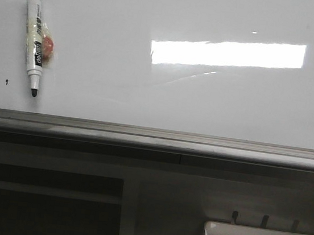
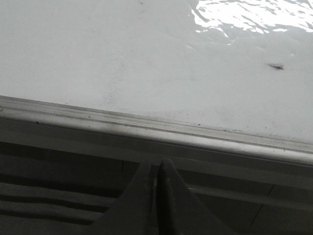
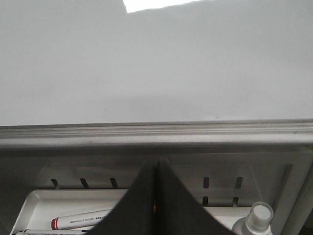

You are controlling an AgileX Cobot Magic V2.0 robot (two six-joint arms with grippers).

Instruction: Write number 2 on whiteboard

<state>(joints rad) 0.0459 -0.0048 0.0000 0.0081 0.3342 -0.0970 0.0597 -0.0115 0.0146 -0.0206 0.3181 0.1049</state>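
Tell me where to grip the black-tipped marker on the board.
Grip the black-tipped marker mid-barrel, just above its taped orange lump. It lies flat on the whiteboard, nearly lengthwise away from the robot, tip nearest, so come from above with fingers spanning its width.

Right wrist cam: right gripper over the white tray, whiteboard beyond.

Jaws closed together, nothing visible between them. Tray sits just under the whiteboard's grey edge strip. In the tray: red-capped marker to one side of the gripper, clear spray bottle to the other. Board surface is blank, bright reflection at its far edge.
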